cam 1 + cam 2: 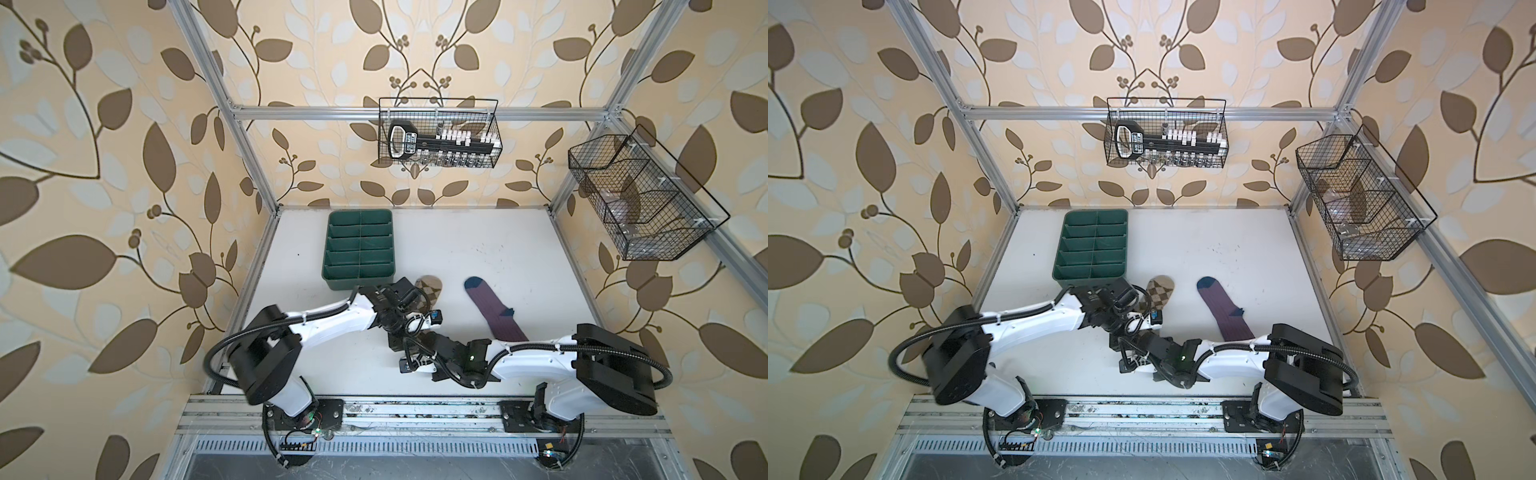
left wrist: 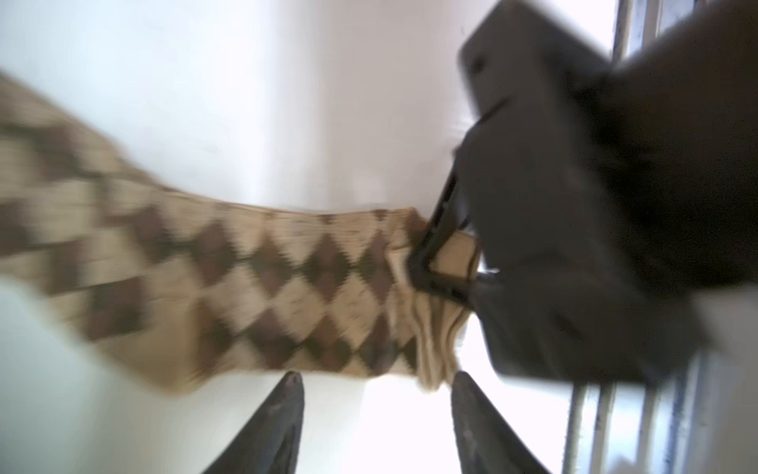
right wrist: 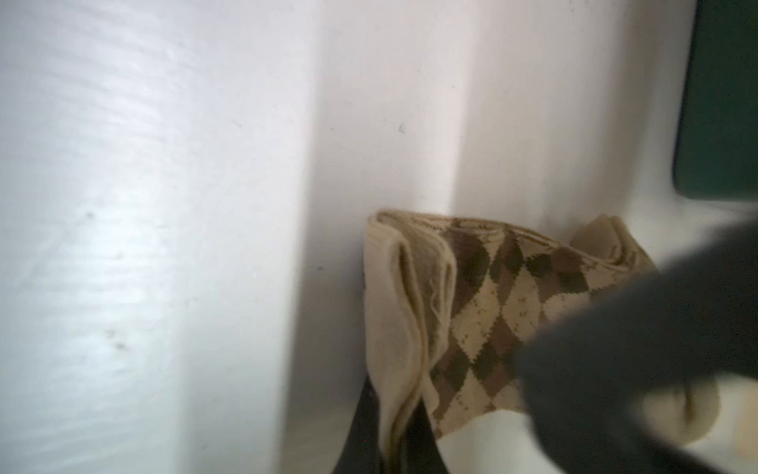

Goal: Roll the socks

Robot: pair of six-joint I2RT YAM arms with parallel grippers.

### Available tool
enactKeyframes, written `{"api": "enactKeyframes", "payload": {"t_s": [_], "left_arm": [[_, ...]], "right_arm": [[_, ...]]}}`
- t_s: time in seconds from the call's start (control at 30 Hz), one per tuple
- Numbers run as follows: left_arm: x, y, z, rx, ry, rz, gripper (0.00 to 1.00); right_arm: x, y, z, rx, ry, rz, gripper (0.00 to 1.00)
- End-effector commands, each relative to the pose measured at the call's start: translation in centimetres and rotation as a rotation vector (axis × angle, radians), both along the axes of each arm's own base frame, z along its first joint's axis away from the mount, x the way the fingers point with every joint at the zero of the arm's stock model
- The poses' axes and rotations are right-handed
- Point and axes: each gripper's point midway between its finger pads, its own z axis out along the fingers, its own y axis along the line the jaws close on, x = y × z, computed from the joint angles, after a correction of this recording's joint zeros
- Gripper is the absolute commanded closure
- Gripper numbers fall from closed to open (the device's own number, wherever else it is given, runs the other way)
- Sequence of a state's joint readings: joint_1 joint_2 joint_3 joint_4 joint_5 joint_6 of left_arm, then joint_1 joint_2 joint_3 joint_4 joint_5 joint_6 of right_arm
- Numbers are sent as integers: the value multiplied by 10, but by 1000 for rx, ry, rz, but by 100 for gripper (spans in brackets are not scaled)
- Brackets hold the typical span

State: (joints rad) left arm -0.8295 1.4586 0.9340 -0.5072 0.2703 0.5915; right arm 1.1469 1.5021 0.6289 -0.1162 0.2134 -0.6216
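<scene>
right gripper [image 3: 389, 427] clamped the folded cuff of tan sock [image 2: 254, 279] | left gripper [image 2: 377, 381] spread, just beside cuff | wire basket [image 1: 384, 124] held black rack [image 1: 453, 143]

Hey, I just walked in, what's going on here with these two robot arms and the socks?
Both arms are working on the tan argyle sock near the middle of the table. The right gripper has its jaws shut on the sock's folded cuff end. The left gripper hangs right beside that end with jaws open, holding nothing. The purple sock lies flat off to the right, untouched, so the rolling has barely begun.
</scene>
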Motion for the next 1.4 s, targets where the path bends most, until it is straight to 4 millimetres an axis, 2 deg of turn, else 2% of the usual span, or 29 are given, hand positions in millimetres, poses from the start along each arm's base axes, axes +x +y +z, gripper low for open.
{"api": "enactKeyframes", "payload": {"t_s": [0.0,0.1,0.17,0.23,0.3,0.37,0.47,0.57,0.73,0.9,1.0,1.2,1.37], "left_arm": [[40,14,53,-117,-302,152,37],[53,46,88,-136,-507,261,34],[52,70,106,-126,-625,296,34],[46,92,124,-115,-719,312,35],[36,105,137,-122,-772,298,35],[22,110,144,-138,-795,236,35],[-1,101,145,-168,-763,101,37],[-19,84,125,-98,-747,-52,37],[-48,40,56,69,-831,-347,36],[-72,1,3,32,-760,-423,38],[-69,-11,-16,32,-717,-370,41],[-57,-26,-34,52,-727,-314,46],[-44,-28,-56,108,-747,-261,54]], "right_arm": [[-42,-28,-25,-104,297,24,100],[-48,-31,-25,-104,431,-7,100],[-52,-32,-26,-106,511,-22,100],[-54,-33,-26,-111,577,-40,100],[-54,-34,-25,-101,637,-62,100],[-51,-34,-24,-93,682,-83,100],[-44,-35,-22,-86,735,-112,100],[-33,-35,-21,-66,774,-144,100],[-21,-36,-22,-56,811,-171,100],[-21,-38,-27,-71,837,-182,100],[-20,-38,-26,-67,842,-183,100],[-18,-37,-25,-59,845,-189,100],[-19,-36,-23,-53,851,-191,100]]}}
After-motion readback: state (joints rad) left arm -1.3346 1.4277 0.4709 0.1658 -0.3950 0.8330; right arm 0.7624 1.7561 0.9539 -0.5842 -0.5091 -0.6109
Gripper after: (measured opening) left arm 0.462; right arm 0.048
